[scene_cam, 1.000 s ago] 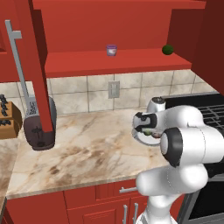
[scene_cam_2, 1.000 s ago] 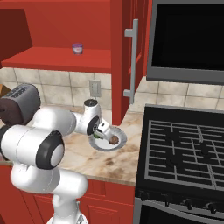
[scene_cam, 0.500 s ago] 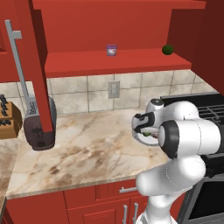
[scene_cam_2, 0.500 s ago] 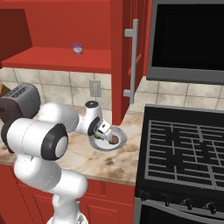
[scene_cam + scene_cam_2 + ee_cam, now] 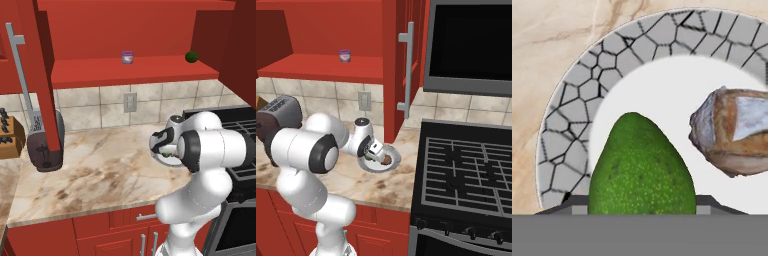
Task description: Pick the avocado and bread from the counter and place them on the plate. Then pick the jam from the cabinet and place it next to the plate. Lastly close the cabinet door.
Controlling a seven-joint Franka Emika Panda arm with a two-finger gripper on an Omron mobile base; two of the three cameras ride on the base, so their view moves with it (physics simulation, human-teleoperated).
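Observation:
My gripper (image 5: 375, 152) hangs low over the white-grey plate (image 5: 394, 159) on the beige counter (image 5: 100, 170), beside the stove. In the hand view the bright-green avocado (image 5: 642, 170) sits between the two fingertips of the gripper (image 5: 641, 202), which is shut on it, just above the plate's white middle. The brown bread (image 5: 732, 132) lies on the plate (image 5: 567, 115) to the avocado's right, and I also make out the bread (image 5: 386, 160) from the right base. The purple jam (image 5: 128, 57) stands on the red shelf of the open cabinet (image 5: 100, 72).
The cabinet's left door (image 5: 42, 75) swings out over a dark toaster (image 5: 45, 145). A dark green ball (image 5: 190, 56) rests at the shelf's right end. A black stove (image 5: 466, 175) adjoins the plate on the right. A knife block (image 5: 7, 137) sits far left.
The arm's elbow has shifted a little while the gripper stayed over the plate with the avocado in it. Bread, jam and door have not moved.

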